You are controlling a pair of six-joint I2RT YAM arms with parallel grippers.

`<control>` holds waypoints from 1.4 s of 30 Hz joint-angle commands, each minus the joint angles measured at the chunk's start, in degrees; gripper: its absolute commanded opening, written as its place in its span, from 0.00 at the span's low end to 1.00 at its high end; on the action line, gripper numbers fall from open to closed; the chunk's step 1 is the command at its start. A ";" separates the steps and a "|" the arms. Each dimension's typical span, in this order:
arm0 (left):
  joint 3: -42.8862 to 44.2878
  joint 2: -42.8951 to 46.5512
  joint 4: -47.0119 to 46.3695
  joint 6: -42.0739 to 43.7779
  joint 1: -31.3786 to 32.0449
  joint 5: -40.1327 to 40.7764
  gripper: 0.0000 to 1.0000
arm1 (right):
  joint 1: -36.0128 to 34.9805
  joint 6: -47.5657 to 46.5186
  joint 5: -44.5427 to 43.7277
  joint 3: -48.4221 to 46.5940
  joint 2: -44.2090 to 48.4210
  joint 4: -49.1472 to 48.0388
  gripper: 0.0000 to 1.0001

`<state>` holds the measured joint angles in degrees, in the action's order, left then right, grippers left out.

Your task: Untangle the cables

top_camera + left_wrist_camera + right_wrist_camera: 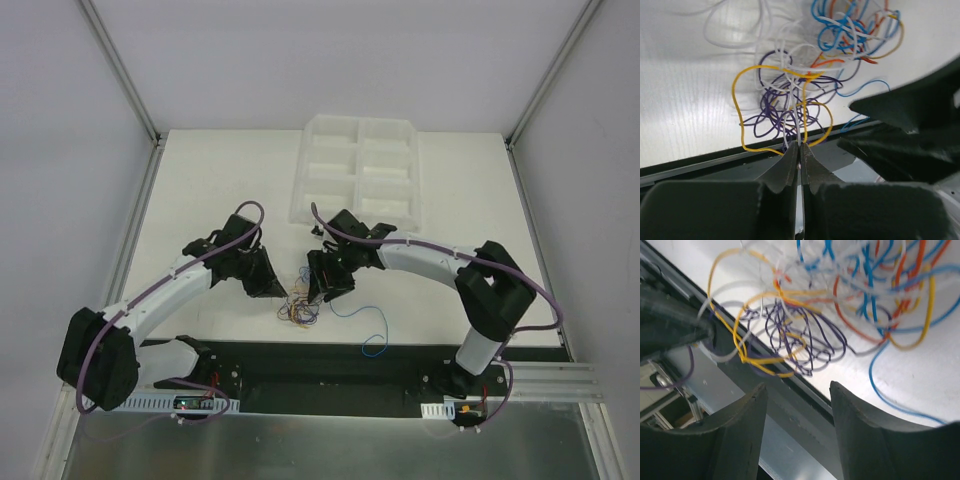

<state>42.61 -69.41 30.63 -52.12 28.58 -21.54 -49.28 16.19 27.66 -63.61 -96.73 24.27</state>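
The cables are a small tangle (pixel 298 308) of purple, yellow, white, blue and orange wires near the table's front edge, between my two grippers. One blue strand (pixel 370 330) trails loose to the right. In the left wrist view my left gripper (pixel 799 146) is shut on a white strand, with the yellow loop (pixel 740 100) and purple coil (pixel 782 107) just beyond its tips. My right gripper (pixel 797 390) is open and empty, and the purple and yellow wires (pixel 790 337) lie just beyond its fingertips. The blue and orange cluster (pixel 880 295) lies farther off.
A white compartment tray (pixel 360 170) stands at the back of the table. A black base strip (pixel 330 362) runs along the near edge, right under the tangle's front. Aluminium frame posts stand at the table's sides.
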 commanded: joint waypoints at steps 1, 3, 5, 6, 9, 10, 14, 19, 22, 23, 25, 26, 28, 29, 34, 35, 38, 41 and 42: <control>2.30 6.38 -1.18 -0.71 0.78 -0.25 0.00 | -0.21 7.36 -0.85 -6.07 -3.37 -6.42 0.54; 3.09 7.61 -1.63 -1.05 0.78 -1.74 0.00 | -0.38 8.94 -1.47 -7.13 -4.78 -8.44 0.54; 4.05 8.32 -2.59 -1.41 0.95 -3.85 0.00 | -0.38 10.61 -2.34 -8.45 -6.71 -8.89 0.54; 4.76 8.76 -3.12 -1.49 1.13 -4.64 0.00 | -0.47 11.06 -2.61 -9.15 -7.94 -8.98 0.53; 8.44 11.13 -4.26 -0.36 2.27 -5.62 0.00 | -0.47 12.55 -4.97 -9.86 -10.67 -8.98 0.53; 10.11 11.83 -4.35 0.26 2.36 -5.71 0.00 | -0.30 12.90 -6.29 -9.69 -11.28 -8.89 0.52; 18.62 14.82 -4.35 3.86 2.36 -4.48 0.00 | 0.67 12.56 -13.15 -8.81 -13.31 -4.25 0.39; 33.91 15.36 -4.44 8.69 2.36 0.61 0.00 | 4.36 10.63 -18.07 -1.88 -9.54 -2.12 0.34; 44.10 13.08 -4.70 12.11 2.36 2.55 0.00 | 5.85 7.03 -22.72 2.08 -5.77 -1.16 0.34; 46.92 12.29 -4.88 13.08 2.36 2.99 0.00 | 6.38 5.80 -24.39 3.14 -4.62 -0.72 0.34; 53.16 10.44 -4.88 15.11 2.36 4.04 0.00 | 7.44 3.51 -27.03 5.25 -2.51 0.07 0.34; 55.10 10.00 -4.88 15.38 2.36 5.09 0.00 | 8.14 2.37 -29.13 6.47 -1.28 0.42 0.34; 58.19 9.29 -5.23 15.73 2.36 6.68 0.00 | 9.45 0.09 -31.26 7.89 0.92 1.04 0.34; 58.98 9.20 -5.67 15.91 2.36 7.38 0.00 | 10.42 -0.97 -31.52 8.59 1.97 1.21 0.34; 53.83 10.69 -6.02 14.25 2.36 11.69 0.00 | 12.45 -9.06 -23.10 6.67 6.89 3.75 0.41; 50.85 11.22 -5.94 12.58 2.36 12.04 0.00 | 12.54 -9.85 -21.35 5.70 7.95 4.81 0.43; 41.01 11.93 -5.58 7.40 2.36 10.83 0.00 | 12.89 -11.17 -14.14 4.21 13.04 6.74 0.51; 33.00 10.70 -5.67 4.40 2.36 5.65 0.02 | 13.06 -12.14 -12.89 4.02 18.31 9.82 0.57; 30.80 9.22 -5.85 3.87 2.27 2.85 0.09 | 13.94 -12.23 -12.89 4.81 19.90 10.53 0.58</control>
<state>81.21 -56.53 23.81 -43.11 30.44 -12.27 -36.45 7.42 10.15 -56.93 -84.71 29.74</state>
